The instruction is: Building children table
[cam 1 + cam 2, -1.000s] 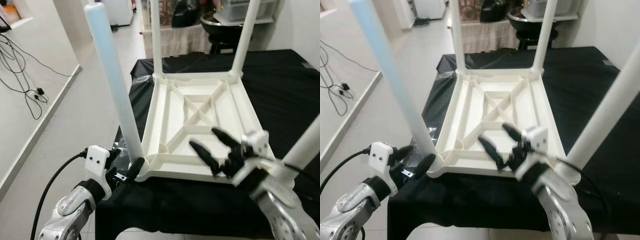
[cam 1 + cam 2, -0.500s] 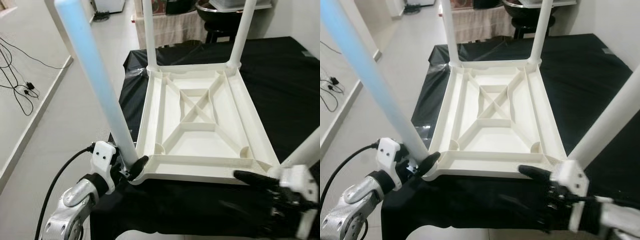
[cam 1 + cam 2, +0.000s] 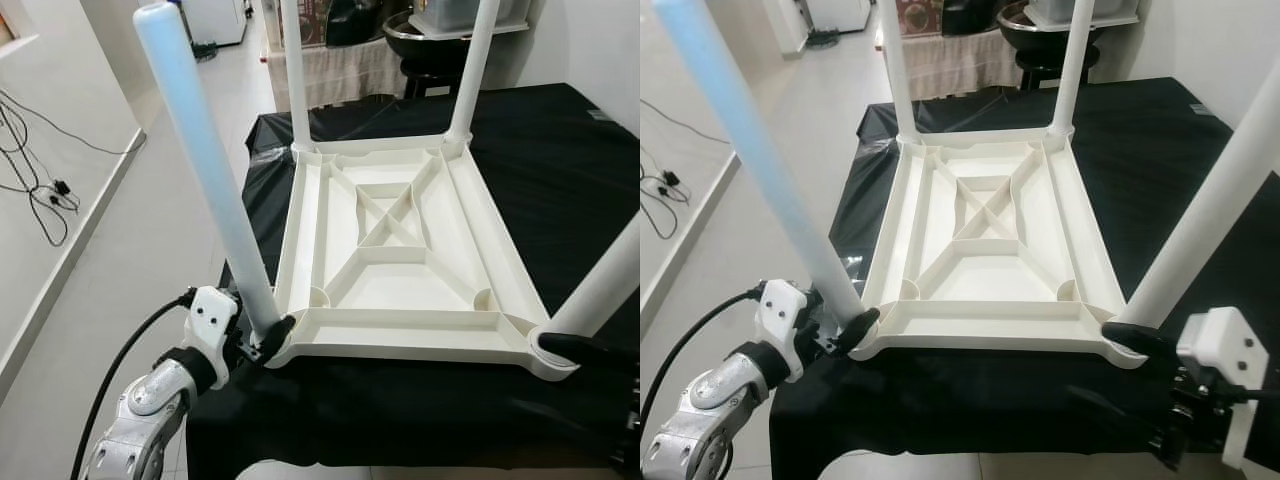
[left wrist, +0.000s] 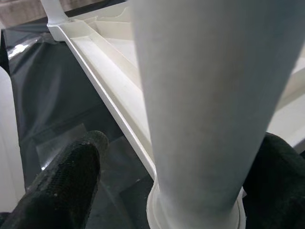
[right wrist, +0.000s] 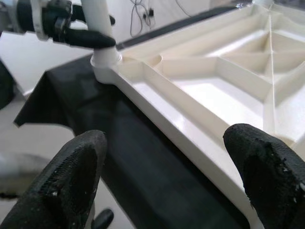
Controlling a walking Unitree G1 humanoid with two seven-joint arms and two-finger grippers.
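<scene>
A white plastic children's table (image 3: 400, 345) lies upside down on black cloth, all its legs pointing up. My left gripper (image 3: 262, 335) straddles the foot of the near-left leg (image 3: 205, 170), open. One finger (image 4: 281, 186) rests against the leg socket, while the other finger (image 4: 62, 186) stands a little off it. My right gripper (image 3: 1130, 375) sits open below the table's near-right corner. Its upper finger (image 3: 1140, 340) lies at the base of the near-right leg (image 3: 1210, 210). In the right wrist view, its fingers (image 5: 71, 181) frame the front rim (image 5: 190, 129) with nothing between them.
The black cloth (image 3: 560, 170) covers the work surface, whose near edge is just below the table's rim. Pale floor lies to the left, with loose cables against the wall beyond it. A cloth-covered stand (image 3: 340, 70) and dark furniture (image 3: 420, 30) are behind. A black cable (image 3: 120, 380) trails from my left arm.
My right gripper has moved from above the table's underside to just outside its near-right corner. The left gripper has stayed at the near-left leg. The camera has shifted slightly.
</scene>
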